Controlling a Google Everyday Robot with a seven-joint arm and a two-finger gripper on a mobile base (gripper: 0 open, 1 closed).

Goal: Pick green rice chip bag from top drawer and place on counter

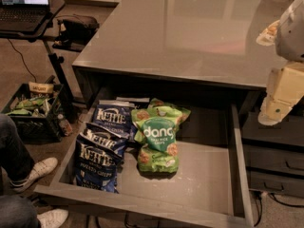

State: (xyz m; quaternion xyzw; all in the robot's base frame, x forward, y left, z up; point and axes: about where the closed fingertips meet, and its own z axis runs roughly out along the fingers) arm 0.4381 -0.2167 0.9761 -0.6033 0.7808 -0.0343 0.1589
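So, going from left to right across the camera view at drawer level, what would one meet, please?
Black crate on the floor, dark-blue chip bags, green rice chip bag, drawer's right wall, robot's hand at the right edge.

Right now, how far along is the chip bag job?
Done: the top drawer stands open. In hand: the gripper hangs at the right edge, beyond the drawer's right wall, apart from the green rice chip bag. Left: that bag lies in the drawer against the Kettle bags; grasping, lifting and placing on the counter remain.

Office-like lab: laptop (21, 6) on a stand (56, 66), snack crate (29, 123), grey counter (190, 32), end effector (274, 111) at right edge.
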